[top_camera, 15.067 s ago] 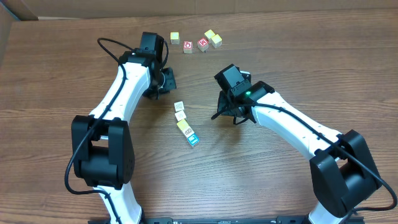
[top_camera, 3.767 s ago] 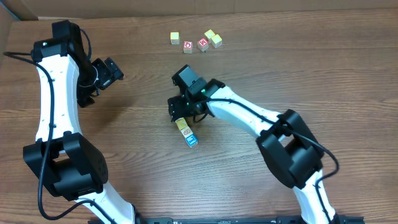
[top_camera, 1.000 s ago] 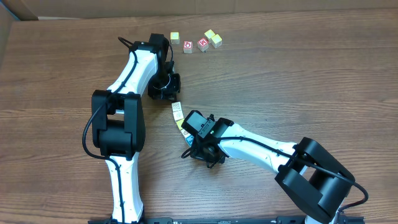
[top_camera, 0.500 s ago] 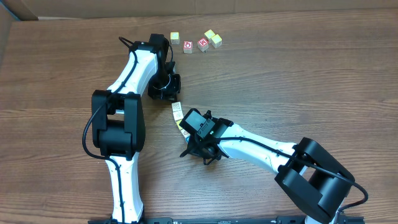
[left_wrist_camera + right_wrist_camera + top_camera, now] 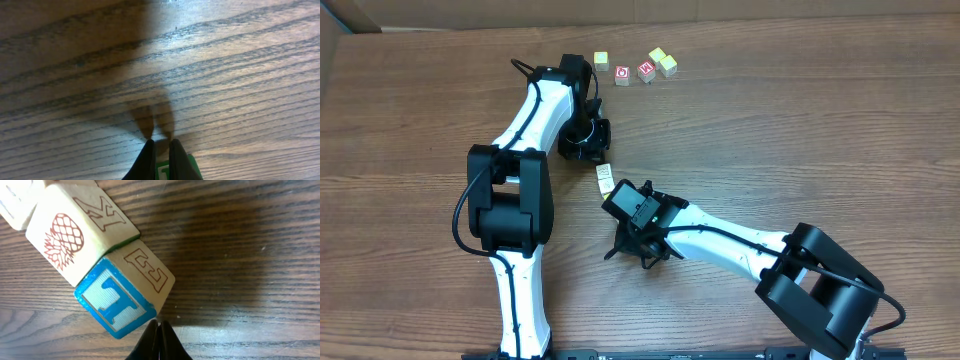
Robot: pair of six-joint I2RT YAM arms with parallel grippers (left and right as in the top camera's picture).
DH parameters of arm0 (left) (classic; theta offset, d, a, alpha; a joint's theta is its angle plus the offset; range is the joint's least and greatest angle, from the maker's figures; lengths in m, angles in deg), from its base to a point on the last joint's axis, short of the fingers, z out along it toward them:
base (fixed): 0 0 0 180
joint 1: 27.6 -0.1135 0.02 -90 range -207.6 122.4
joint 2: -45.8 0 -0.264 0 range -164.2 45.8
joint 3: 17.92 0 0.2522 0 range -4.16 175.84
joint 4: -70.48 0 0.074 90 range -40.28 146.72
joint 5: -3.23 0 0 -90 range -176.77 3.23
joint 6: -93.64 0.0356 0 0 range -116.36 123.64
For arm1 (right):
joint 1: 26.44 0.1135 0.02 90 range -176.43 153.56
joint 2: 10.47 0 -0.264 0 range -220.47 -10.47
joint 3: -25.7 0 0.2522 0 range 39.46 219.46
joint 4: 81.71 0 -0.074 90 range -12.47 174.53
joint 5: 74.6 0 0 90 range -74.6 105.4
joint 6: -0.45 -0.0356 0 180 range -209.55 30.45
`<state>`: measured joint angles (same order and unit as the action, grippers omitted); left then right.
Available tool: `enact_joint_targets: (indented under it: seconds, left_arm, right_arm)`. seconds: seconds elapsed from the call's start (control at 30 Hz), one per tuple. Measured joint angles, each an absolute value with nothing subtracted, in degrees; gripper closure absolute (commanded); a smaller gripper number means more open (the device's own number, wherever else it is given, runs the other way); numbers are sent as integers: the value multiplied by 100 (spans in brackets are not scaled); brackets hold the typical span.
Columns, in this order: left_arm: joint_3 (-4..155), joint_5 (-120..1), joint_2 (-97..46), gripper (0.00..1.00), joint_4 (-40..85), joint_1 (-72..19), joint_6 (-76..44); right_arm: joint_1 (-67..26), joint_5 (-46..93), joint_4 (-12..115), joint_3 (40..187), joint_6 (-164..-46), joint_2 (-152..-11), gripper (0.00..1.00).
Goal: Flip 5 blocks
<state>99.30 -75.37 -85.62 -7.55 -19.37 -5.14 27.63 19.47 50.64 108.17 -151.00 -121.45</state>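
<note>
Three blocks lie in a row in the right wrist view: a blue-faced block (image 5: 116,305) with an E on its side, a pineapple block (image 5: 75,235) with a K, and a pale block (image 5: 15,205) at the top left. My right gripper (image 5: 160,326) is shut, its tip touching the blue block's lower corner. From overhead, the right gripper (image 5: 630,235) covers most of that row; two cream blocks show. My left gripper (image 5: 161,145) is shut, tips low over the wood, a green-faced block (image 5: 194,169) just behind them. Three pale yellow blocks (image 5: 601,61) (image 5: 657,56) (image 5: 667,66) lie at the back.
Two red-faced cubes (image 5: 622,75) (image 5: 646,70) sit among the yellow ones at the back. The left arm (image 5: 535,110) stretches from the front edge up to the table's middle. The right arm (image 5: 740,245) crosses from the lower right. The wooden table (image 5: 840,130) fills the view.
My right gripper has come down and moved well to the left and back toward the front edge, over the block row, so the blue block no longer shows from overhead. The left arm has come down and shifted slightly.
</note>
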Motion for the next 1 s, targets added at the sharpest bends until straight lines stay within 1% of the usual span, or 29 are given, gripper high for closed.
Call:
enact_joint_targets:
  seconds: [0.53,1.0]
  left_arm:
    - [9930,-7537,-8562,96,-670,-1937,-514]
    - [9930,-7537,-8562,96,-589,-1937,-514]
  right_arm:
    - [2785,1897,5416,10817,-15105,-12156,96]
    - [3034,1882,5599,10817,-15105,-12156,96]
